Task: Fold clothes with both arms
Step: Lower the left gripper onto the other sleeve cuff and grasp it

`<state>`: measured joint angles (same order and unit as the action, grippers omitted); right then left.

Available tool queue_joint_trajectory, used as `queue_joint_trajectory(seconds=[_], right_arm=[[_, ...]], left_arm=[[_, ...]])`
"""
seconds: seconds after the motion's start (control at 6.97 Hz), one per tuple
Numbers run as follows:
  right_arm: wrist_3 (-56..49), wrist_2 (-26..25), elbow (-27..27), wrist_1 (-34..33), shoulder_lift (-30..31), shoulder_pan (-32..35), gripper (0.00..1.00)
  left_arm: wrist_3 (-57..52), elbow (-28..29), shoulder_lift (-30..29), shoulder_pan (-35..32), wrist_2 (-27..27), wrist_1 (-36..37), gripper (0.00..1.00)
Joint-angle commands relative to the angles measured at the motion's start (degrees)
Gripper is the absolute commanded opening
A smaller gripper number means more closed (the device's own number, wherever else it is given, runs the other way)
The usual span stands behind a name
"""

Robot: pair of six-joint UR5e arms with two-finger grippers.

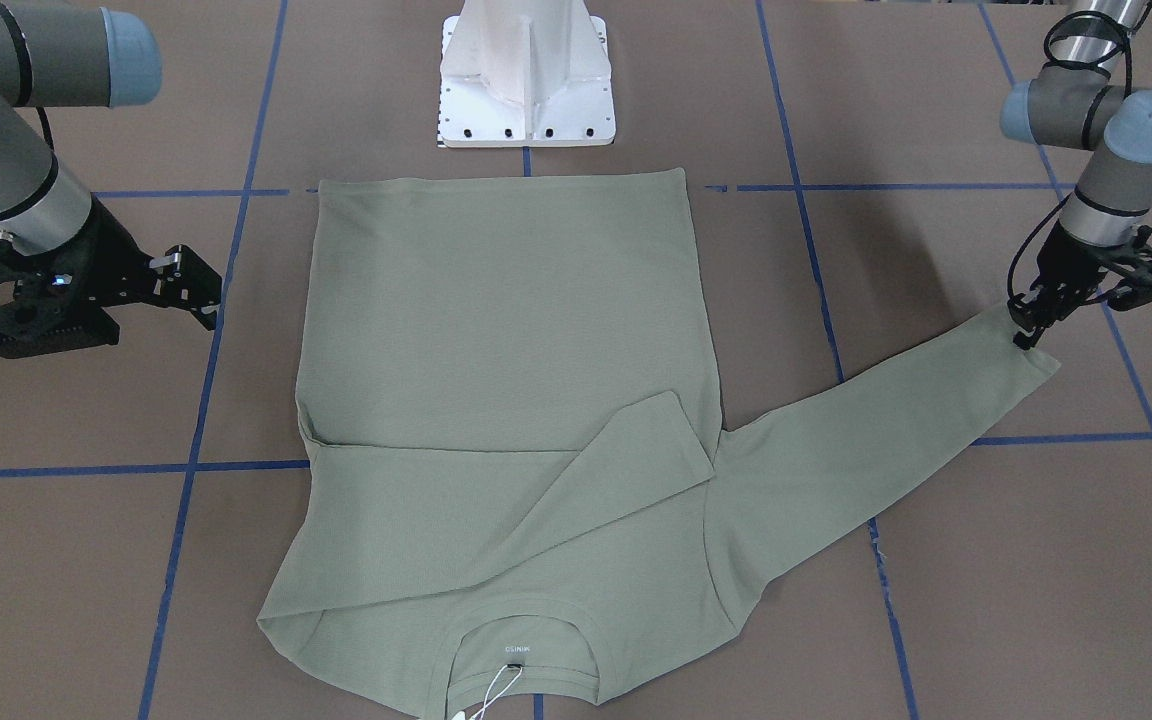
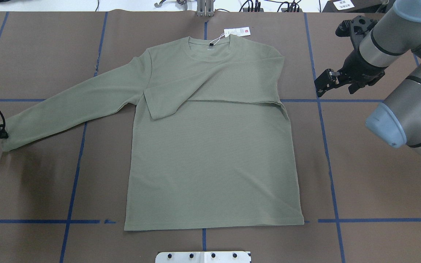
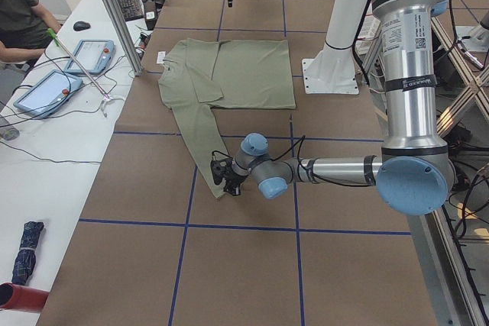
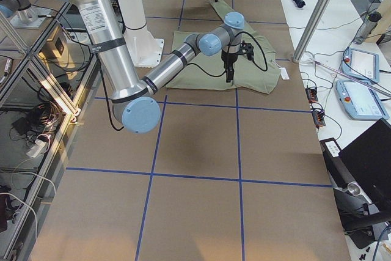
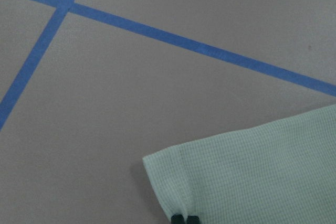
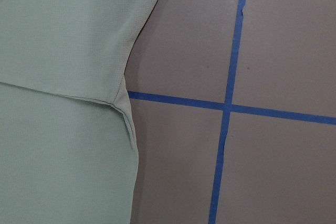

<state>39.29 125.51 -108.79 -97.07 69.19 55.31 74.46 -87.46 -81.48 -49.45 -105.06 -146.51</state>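
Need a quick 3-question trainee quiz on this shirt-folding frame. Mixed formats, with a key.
1. True or false: both sleeves of the shirt lie folded across its chest.
2. Which gripper's fingers pinch the outstretched sleeve's cuff? A left, B right, C neither.
3. Fill in: the hang tag lies on the table beside the shirt's ____.

Key:
1. False. One sleeve is outstretched.
2. A. The left gripper pinches it, while the right gripper hangs beside the shirt, off the fabric.
3. collar

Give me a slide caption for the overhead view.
Shirt flat, one sleeve folded across the chest; left end effector pinches the other cuff, right end effector hovers open nearby.
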Motion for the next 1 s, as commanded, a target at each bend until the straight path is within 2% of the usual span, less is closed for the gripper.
queue_joint_trajectory(seconds=[0.0, 0.14, 0.43, 0.57, 0.86], right_arm=[[0.00, 0.00, -0.72, -0.22, 0.24, 0.15, 1.00], [0.00, 0.00, -1.94, -2.13, 0.33, 0.15, 1.00], [0.00, 0.00, -4.23, -5.31, 0.33, 0.15, 1.00], [0.00, 0.09, -4.50, -5.75, 0.51, 0.24, 1.00], [-0.70, 0.00, -6.16, -5.58, 4.44, 0.50, 1.00]], left_arm=[[1.03, -1.47, -0.08, -0.03, -0.32, 0.34, 0.00], [1.38, -3.74, -1.65, -0.03, -0.41, 4.17, 0.00], [1.74, -11.64, -7.71, -0.03, -2.16, 20.49, 0.00], [1.91, -13.50, -12.08, -0.03, -2.43, 27.17, 0.00], [6.72, -13.44, -26.55, 0.66, -4.54, 41.66, 0.00]])
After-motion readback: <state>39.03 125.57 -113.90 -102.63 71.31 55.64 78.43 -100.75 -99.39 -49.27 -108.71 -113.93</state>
